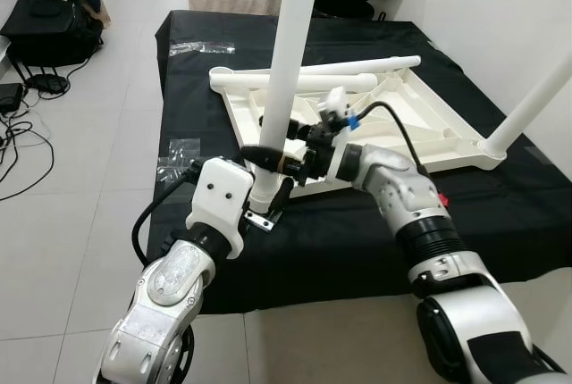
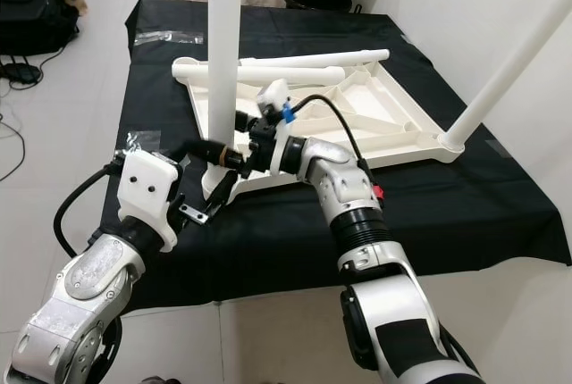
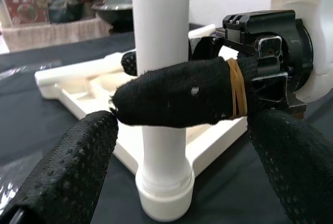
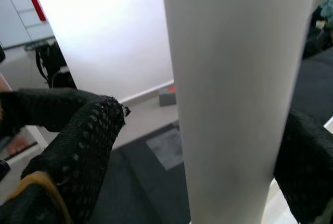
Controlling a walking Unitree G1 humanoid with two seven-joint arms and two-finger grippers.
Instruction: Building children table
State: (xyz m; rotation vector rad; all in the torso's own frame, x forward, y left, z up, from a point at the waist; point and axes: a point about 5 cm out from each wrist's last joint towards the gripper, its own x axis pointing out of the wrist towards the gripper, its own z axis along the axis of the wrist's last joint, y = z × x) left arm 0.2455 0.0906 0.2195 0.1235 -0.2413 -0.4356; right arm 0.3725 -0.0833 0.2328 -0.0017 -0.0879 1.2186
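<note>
The right gripper [image 1: 268, 154] has its two black mesh-covered fingers [image 3: 177, 99] set on either side of the upright white plastic table leg [image 1: 288, 89], low on the tube, open around it; one finger carries a yellow rubber band [image 3: 237, 95]; the left gripper [image 1: 268, 201] sits just nearer and lower, at the leg's flared foot, its black dotted fingers [image 3: 67, 169] spread wide to either side of the base and not pressing it; the leg stands at the near left corner of the overturned white plastic table top [image 1: 420, 125], which lies ribbed underside up on a black cloth-covered surface [image 1: 357, 241]; a second white leg [image 1: 532, 103] rises from the right corner; a third white tube [image 1: 295, 76] lies flat along the far edge; clear plastic wrappers [image 1: 179, 156] lie on the cloth to the left; pale floor tiles [image 1: 80, 187] extend left, with a black bag [image 1: 49, 27] far off.
</note>
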